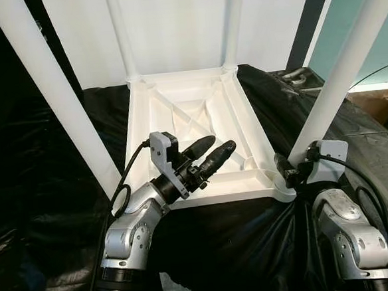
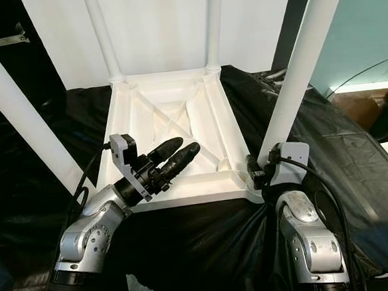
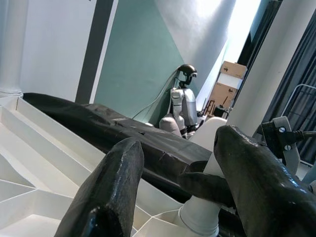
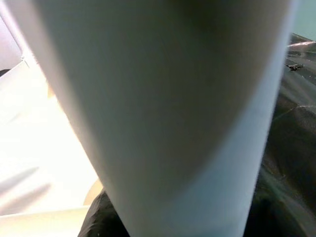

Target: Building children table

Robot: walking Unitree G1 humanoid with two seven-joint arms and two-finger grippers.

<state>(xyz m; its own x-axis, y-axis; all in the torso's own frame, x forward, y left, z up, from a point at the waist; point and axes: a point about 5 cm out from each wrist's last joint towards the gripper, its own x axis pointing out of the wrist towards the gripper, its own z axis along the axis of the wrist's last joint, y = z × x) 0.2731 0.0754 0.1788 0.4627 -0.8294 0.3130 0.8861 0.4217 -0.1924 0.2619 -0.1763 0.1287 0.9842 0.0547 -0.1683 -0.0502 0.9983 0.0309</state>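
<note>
A white children's table lies upside down on black cloth, its ribbed underside facing up. Its legs stand up from the corners: near left, near right, and two at the back. My left gripper hovers open just above the table's near edge, pointing toward the table's right side, with nothing between its fingers. My right gripper is at the base of the near right leg, and a black finger wraps across that leg.
Black cloth covers the surface under and around the table. A white wall panel stands behind, and a teal wall at the right. Another humanoid robot and a cardboard box stand far off.
</note>
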